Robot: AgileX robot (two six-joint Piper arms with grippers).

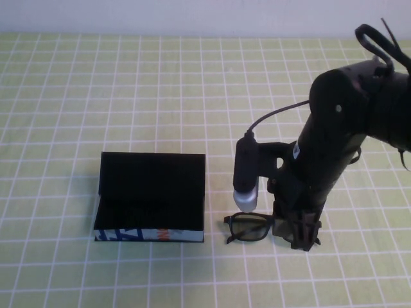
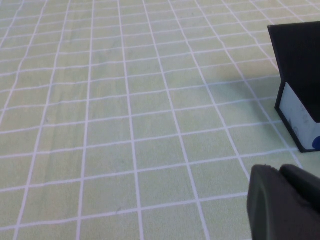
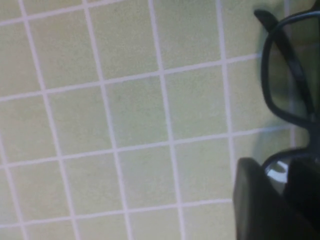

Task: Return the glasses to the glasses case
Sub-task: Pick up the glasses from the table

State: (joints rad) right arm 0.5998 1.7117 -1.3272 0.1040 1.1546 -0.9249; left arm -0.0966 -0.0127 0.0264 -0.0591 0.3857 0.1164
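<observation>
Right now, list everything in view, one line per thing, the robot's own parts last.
glasses case: one, black with a pale printed front edge, lid open, on the mat's left half.
glasses: one pair, black frame, tinted lenses, on the mat just right of the case.
table mat: one, yellow-green with a white grid, under everything.
right pincer: one, black, above the glasses' right end; grip not clear.
left pincer: one, black, only in its wrist view, above the mat near the case.
</observation>
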